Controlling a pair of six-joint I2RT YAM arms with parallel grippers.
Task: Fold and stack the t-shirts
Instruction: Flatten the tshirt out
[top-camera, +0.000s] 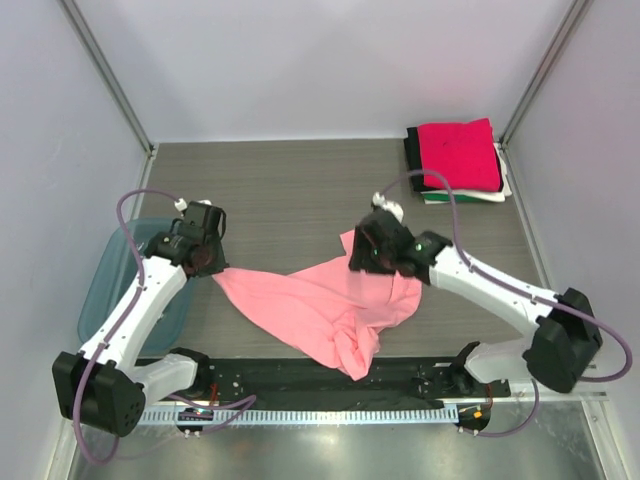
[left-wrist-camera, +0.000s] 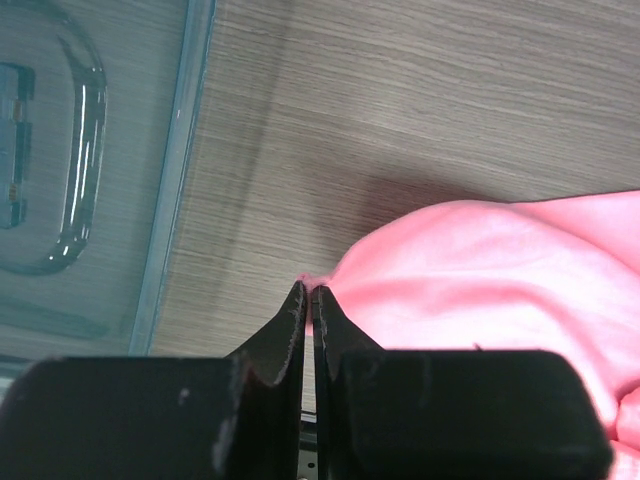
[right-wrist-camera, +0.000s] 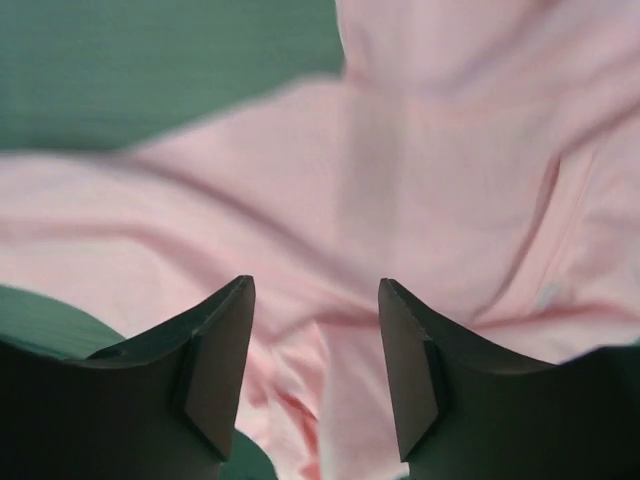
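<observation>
Sprawling unfolded, the pink shirt (top-camera: 310, 300) lies wrinkled on the near middle of the table (top-camera: 290, 190); its left corner is drawn out to a point at the left gripper (top-camera: 207, 263), its right part sits under the right gripper (top-camera: 368, 256), and its near end is bunched into a knot touching the dark rail (top-camera: 300, 375) along the front edge; the cloth is flat on the left and thicker, with overlapping folds, toward the right

From the left wrist, the two black fingers (left-wrist-camera: 280, 350) are pressed together with no gap, a sliver of pink cloth showing right at their tips, so that pincer is clamped on the shirt's corner; the rest of the shirt swells away to the right of the fingers over wood-grain tabletop

From the right wrist, the fingers (right-wrist-camera: 215, 360) stand well apart with nothing between them, pink cloth filling most of the view below; whether the tips touch the cloth I cannot tell

Well apart from the pink shirt, in the far right corner, stands the stack (top-camera: 458, 160) of folded shirts; a magenta shirt (top-camera: 458, 150) is on top, black shows under it on the left, and white and green edges peek out along the near side

At the table's left edge, just beside the left gripper, sits the blue bin (top-camera: 108, 275); its clear rim and a moulded handle show in the left wrist view
</observation>
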